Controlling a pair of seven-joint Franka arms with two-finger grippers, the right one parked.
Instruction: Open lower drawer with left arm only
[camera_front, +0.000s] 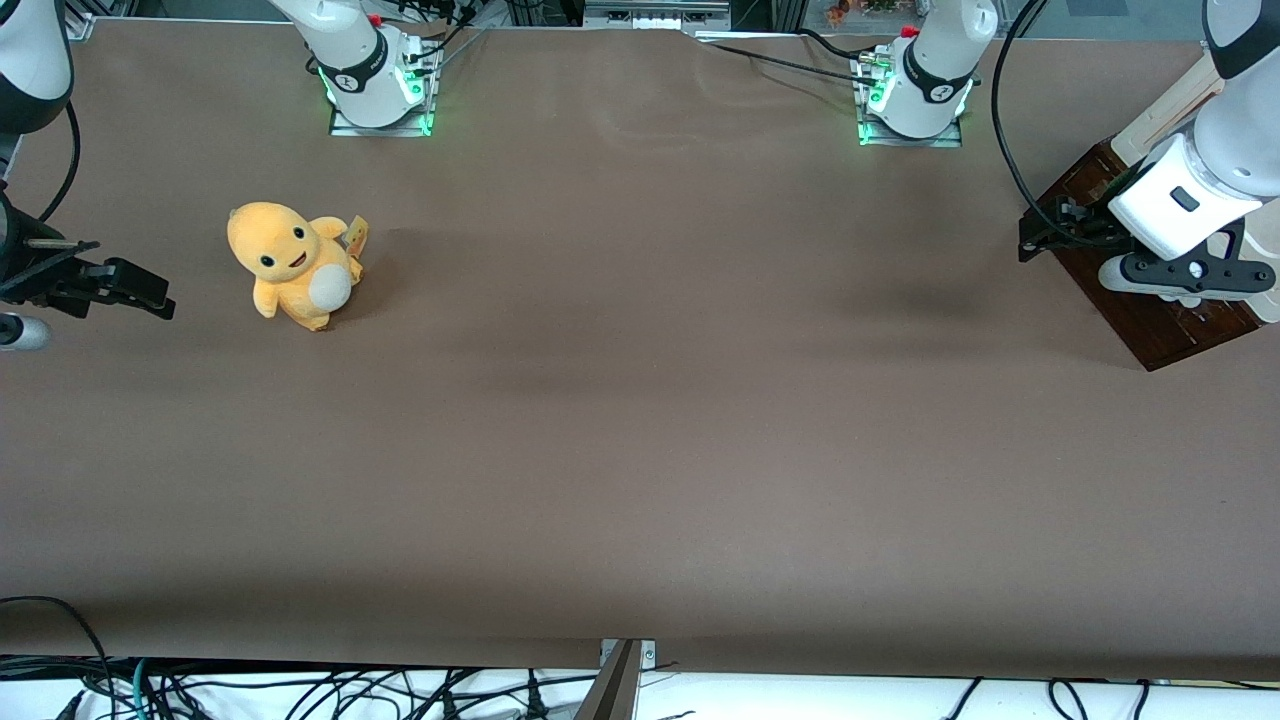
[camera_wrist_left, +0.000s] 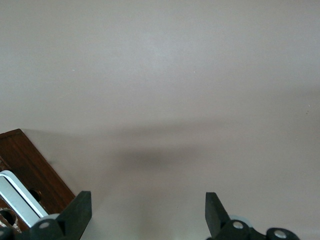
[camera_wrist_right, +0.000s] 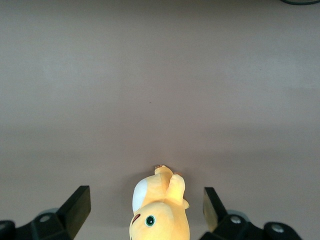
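A small cabinet of dark brown wood stands at the working arm's end of the table, with a cream panel showing above it. The left arm's white wrist hangs over the cabinet. Its black gripper reaches past the cabinet's edge toward the middle of the table. In the left wrist view the gripper is open, with only bare table between its fingers. Beside one finger are the lower drawer's dark brown wood and its white bar handle. Nothing touches the handle. I cannot tell whether the drawer is pulled out.
An orange plush toy sits toward the parked arm's end of the table. Both arm bases stand along the table edge farthest from the front camera. Brown table surface spans the middle. Cables lie below the near edge.
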